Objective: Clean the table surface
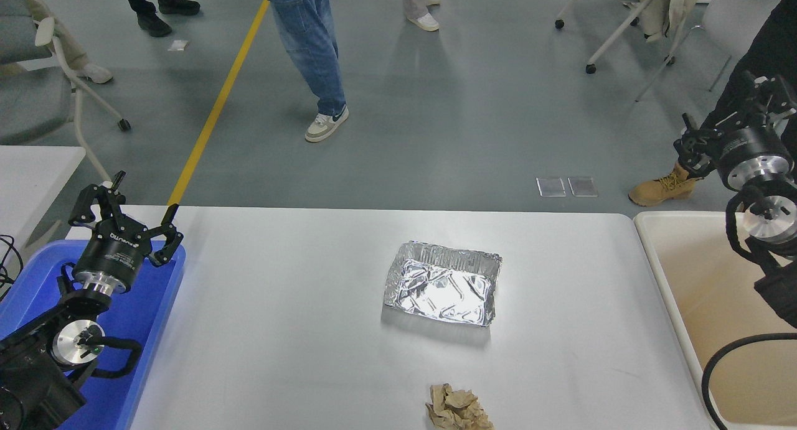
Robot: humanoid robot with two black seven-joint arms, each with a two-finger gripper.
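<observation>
The table surface is a wide white top filling the lower picture. A crumpled aluminium foil tray lies on it right of centre. A ball of crumpled brown paper sits at the front edge. My right gripper hangs open and empty at the right edge, raised over the far end of a beige bin and well apart from both items. My left gripper stays parked open over a blue tray at the lower left.
The beige bin stands against the table's right end and the blue tray against its left end. A smaller white tabletop shows at far left. A person in jeans and others stand on the grey floor beyond, among wheeled chairs.
</observation>
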